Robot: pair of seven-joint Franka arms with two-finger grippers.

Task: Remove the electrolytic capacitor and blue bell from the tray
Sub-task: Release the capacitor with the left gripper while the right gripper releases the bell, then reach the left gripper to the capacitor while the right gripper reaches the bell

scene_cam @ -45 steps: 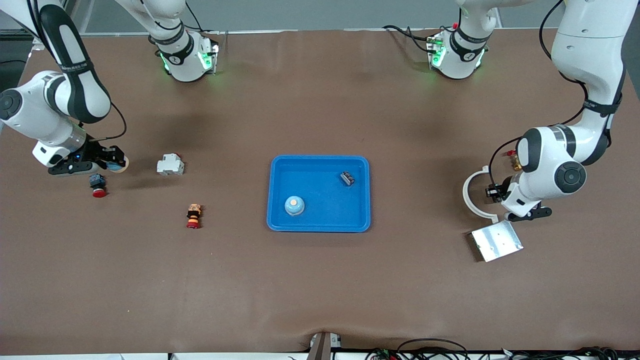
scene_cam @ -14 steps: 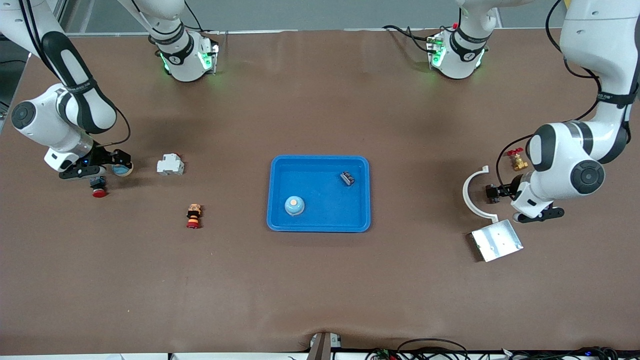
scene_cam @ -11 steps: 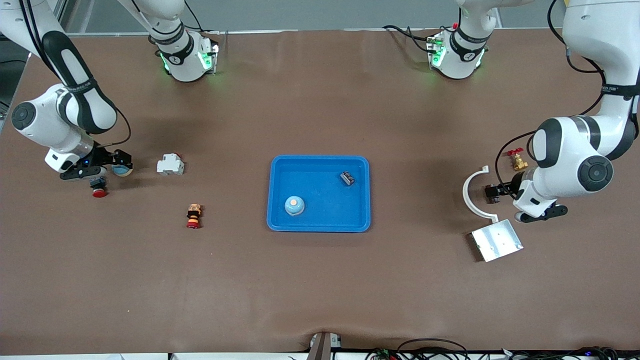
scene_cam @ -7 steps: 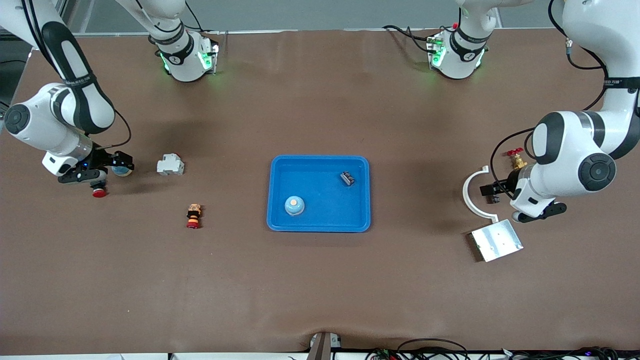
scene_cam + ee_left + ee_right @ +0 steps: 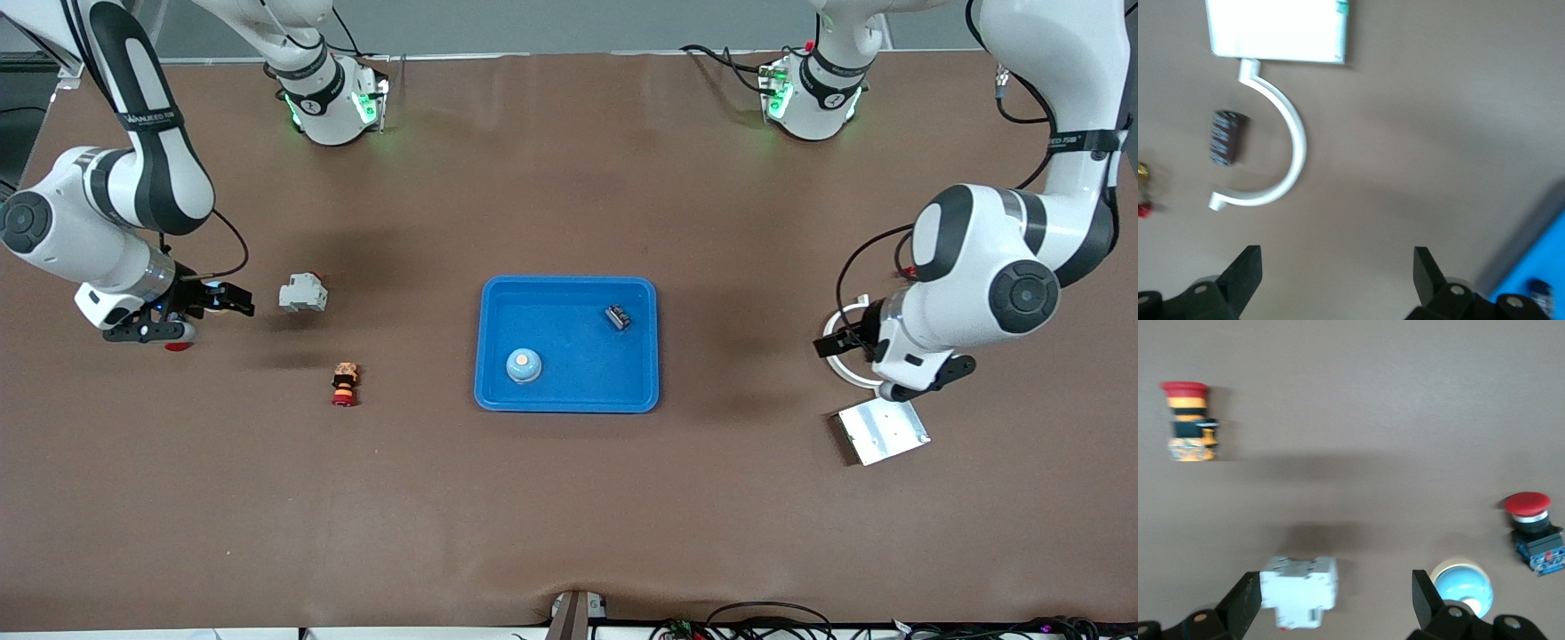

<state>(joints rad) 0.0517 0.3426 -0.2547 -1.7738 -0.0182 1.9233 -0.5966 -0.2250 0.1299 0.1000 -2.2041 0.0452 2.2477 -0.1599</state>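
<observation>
Blue tray [image 5: 498,391] holds a bell [image 5: 524,364] and a small dark part [image 5: 618,316], well apart from both grippers. Left gripper [image 5: 1337,280] hovers wide open and empty over bare table, the capacitor [image 5: 1227,137] and white curved bracket [image 5: 1283,154] ahead of its jaws. Right gripper [image 5: 1336,605] hangs spread and empty, a white breaker [image 5: 1299,590] and second bell [image 5: 1463,588] just ahead.

My brown table [image 5: 569,498], blue tray [image 5: 489,342] at its middle, white breaker [image 5: 302,292], stacked button [image 5: 344,383], white arc [image 5: 1288,143], metal plate [image 5: 883,432]

Black band on the right arm [image 5: 147,116] with white lettering too small to read, likewise the left arm [image 5: 1080,140]
</observation>
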